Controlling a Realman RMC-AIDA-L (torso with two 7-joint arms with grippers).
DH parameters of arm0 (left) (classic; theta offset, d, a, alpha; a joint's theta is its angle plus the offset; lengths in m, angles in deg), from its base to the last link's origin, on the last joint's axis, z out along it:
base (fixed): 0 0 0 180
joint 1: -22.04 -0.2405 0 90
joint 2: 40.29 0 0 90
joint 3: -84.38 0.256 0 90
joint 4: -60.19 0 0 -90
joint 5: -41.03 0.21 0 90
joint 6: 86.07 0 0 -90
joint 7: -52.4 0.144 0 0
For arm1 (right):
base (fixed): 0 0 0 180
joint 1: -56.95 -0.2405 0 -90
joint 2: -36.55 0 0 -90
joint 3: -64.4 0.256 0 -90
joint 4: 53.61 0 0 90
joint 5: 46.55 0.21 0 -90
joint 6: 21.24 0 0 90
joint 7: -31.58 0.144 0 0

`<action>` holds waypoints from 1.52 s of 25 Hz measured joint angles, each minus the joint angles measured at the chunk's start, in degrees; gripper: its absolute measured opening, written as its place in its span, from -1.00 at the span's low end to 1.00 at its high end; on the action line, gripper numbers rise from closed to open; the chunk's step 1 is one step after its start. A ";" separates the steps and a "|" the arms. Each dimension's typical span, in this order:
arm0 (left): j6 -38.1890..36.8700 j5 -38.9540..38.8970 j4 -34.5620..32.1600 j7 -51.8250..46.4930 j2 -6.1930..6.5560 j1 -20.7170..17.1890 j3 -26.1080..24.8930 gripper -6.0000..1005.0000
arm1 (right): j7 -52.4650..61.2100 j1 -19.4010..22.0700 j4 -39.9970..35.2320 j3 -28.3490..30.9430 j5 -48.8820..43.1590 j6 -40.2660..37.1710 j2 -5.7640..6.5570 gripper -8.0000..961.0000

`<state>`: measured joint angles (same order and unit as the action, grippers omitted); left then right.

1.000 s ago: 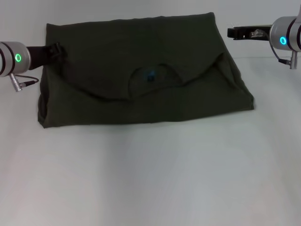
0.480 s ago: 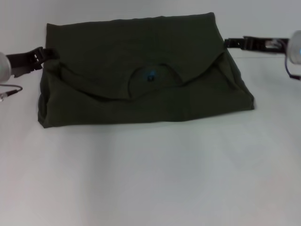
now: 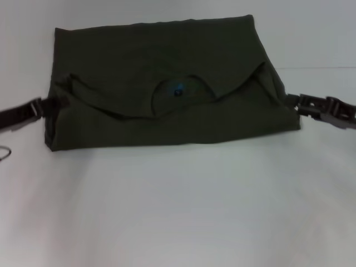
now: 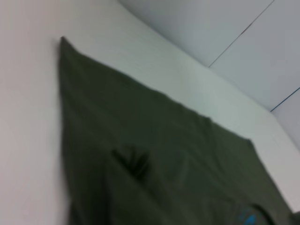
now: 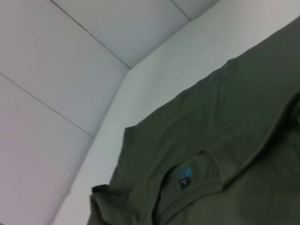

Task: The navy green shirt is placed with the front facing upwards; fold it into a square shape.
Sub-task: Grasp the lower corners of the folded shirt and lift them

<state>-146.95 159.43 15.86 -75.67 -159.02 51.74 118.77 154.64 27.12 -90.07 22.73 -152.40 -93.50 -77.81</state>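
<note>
In the head view, the shirt point(image 3: 167, 83) is lying on the white table point(image 3: 178, 211) already folded into a wide rectangle, its collar and neck label point(image 3: 178, 92) showing near the middle of the top layer (the lettering is not showing). The left gripper point(image 3: 54, 102) is sitting at the shirt's left edge, about halfway down it, and the right gripper point(image 3: 295, 103) is touching the shirt's right edge near its front corner. Whether either is clenched on cloth or released cannot be told.

In the left wrist view, the shirt point(image 4: 154, 164) is stretching away from its near corner across the table point(image 4: 28, 117), flat, with a small dark crease patch near that side.

In the right wrist view, the shirt point(image 5: 225, 140) is filling the lower right of the frame, its neck label point(image 5: 183, 179) lying inside the collar curve, with pale wall panels point(image 5: 70, 70) beyond the shirt's far edge.

Judging by shape, the lengthwise folds look done; the rectangle is wider than deep, so bringing one side over the other is probably what is left.
</note>
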 joint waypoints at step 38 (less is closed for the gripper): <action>9.70 0.26 9.64 14.57 -1.26 0.51 1.56 -0.09 | -2.90 1.23 3.15 4.83 0.67 -2.77 0.61 0.42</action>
<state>-137.25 159.69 25.50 -61.10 -160.28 52.25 120.33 151.74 28.35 -86.92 27.57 -151.74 -96.27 -77.20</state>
